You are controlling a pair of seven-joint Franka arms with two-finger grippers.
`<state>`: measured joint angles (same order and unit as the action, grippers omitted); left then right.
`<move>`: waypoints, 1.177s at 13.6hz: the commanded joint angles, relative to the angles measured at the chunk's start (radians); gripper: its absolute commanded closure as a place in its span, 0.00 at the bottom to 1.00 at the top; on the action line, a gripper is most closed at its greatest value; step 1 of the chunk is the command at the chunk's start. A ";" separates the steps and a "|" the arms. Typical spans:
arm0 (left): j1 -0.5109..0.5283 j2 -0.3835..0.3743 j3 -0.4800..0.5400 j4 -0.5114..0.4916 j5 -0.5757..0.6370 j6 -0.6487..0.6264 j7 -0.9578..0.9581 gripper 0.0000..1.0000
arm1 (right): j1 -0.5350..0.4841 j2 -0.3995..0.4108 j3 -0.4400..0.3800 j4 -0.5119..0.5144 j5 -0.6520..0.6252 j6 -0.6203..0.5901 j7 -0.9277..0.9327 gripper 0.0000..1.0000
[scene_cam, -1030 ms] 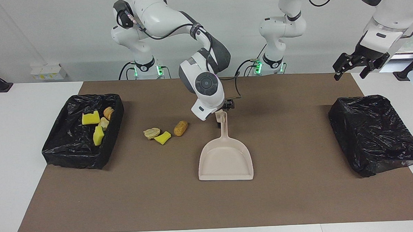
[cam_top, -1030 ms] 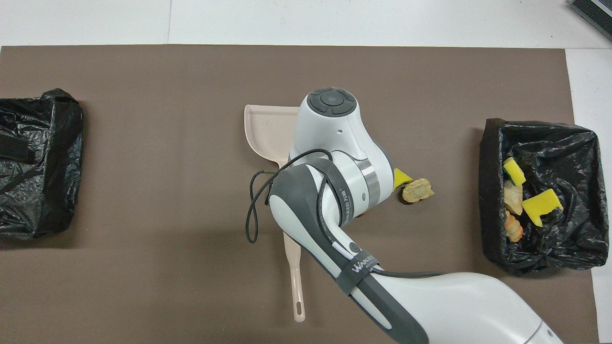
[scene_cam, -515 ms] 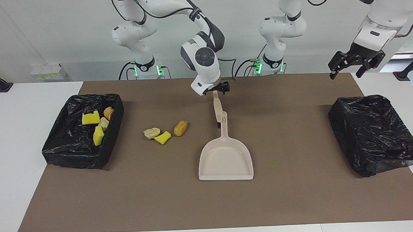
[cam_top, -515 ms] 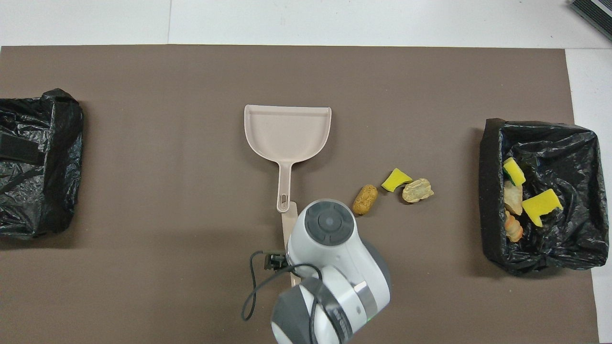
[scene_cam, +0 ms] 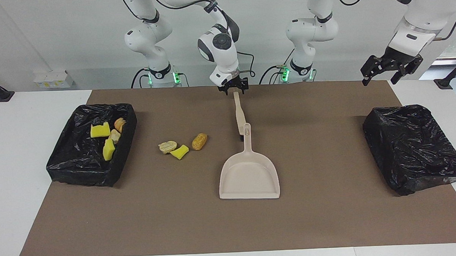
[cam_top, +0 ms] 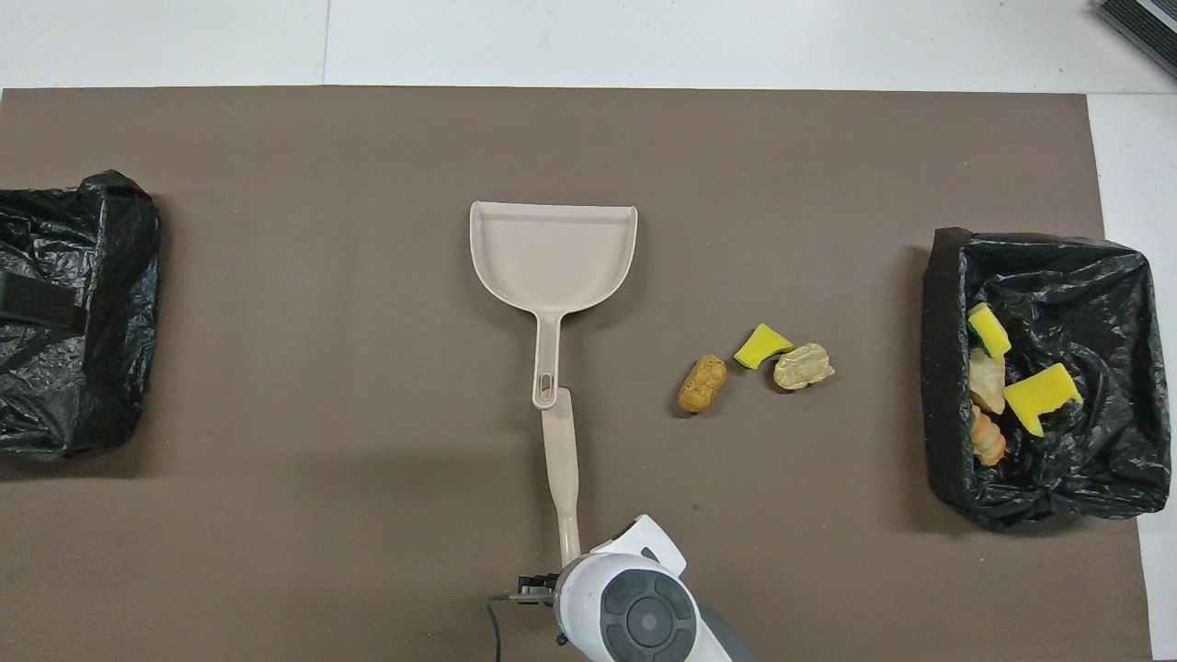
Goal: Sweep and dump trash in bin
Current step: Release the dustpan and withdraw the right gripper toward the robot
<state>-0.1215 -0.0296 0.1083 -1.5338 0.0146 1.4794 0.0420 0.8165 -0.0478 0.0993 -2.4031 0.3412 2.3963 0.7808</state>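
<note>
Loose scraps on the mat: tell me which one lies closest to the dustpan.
The golden-brown bread-like piece, oval and lying alone. The yellow sponge bit and the tan piece lie together closer to the bin with trash than to the dustpan.

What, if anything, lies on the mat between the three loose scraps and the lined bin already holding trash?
Nothing visible does: only bare brown mat separates the three scraps from the lined bin. The dustpan lies on their other flank, toward the left arm's end.

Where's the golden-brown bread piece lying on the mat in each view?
Facing view: golden-brown bread piece on the mat, between dustpan handle and trash-filled bin.
Overhead view: same piece, mirrored, again between the handle and that bin.
Shared landmark: yellow sponge bit beside it.
</note>
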 commanded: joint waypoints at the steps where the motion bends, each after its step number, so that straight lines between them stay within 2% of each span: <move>1: -0.010 -0.035 0.005 -0.019 0.007 -0.013 0.009 0.00 | 0.042 -0.023 -0.003 -0.022 -0.037 0.058 0.079 0.30; 4: -0.010 -0.070 0.002 -0.026 0.004 -0.005 0.006 0.00 | 0.035 -0.023 -0.003 -0.022 -0.209 0.057 0.179 0.30; 8: -0.009 -0.070 0.004 -0.069 -0.025 -0.007 0.007 0.00 | 0.027 -0.012 -0.009 -0.016 -0.238 0.064 0.195 0.30; 10: -0.013 -0.069 0.002 -0.086 -0.056 -0.004 0.003 0.00 | 0.003 -0.004 -0.006 -0.013 -0.315 0.111 0.259 0.30; 12: -0.062 -0.061 0.004 -0.092 -0.068 0.021 -0.005 0.00 | 0.001 -0.003 -0.007 -0.013 -0.346 0.113 0.270 0.36; 16: -0.064 -0.061 0.004 -0.094 -0.068 0.024 -0.002 0.00 | -0.014 0.005 -0.003 -0.011 -0.357 0.116 0.267 0.37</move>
<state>-0.1765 -0.0764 0.1000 -1.6076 -0.0457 1.4816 0.0406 0.8174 -0.0439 0.0871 -2.4047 0.0147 2.4821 1.0165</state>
